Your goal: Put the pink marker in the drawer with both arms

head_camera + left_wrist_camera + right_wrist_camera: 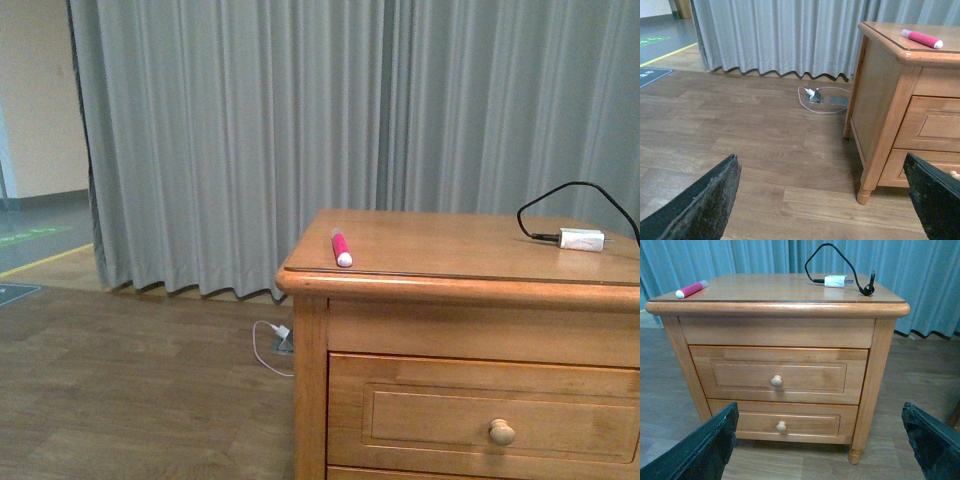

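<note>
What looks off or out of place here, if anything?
Nothing damaged or spilled. Only oddity: the pink marker lies close to the front edge of the cabinet top, where it might roll off. The drawer is shut.

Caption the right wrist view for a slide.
Right gripper, jaws open, faces the closed top drawer; pink marker lies atop the cabinet.

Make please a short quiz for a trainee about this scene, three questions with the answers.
1. True or false: the marker lies inside the top drawer.
2. What else lies on the cabinet top? A) cup B) charger C) book
3. Fill in: the left tool and right tool are both ____.
Key: 1 false, it lies on the cabinet top. 2 B. 3 open.
</note>
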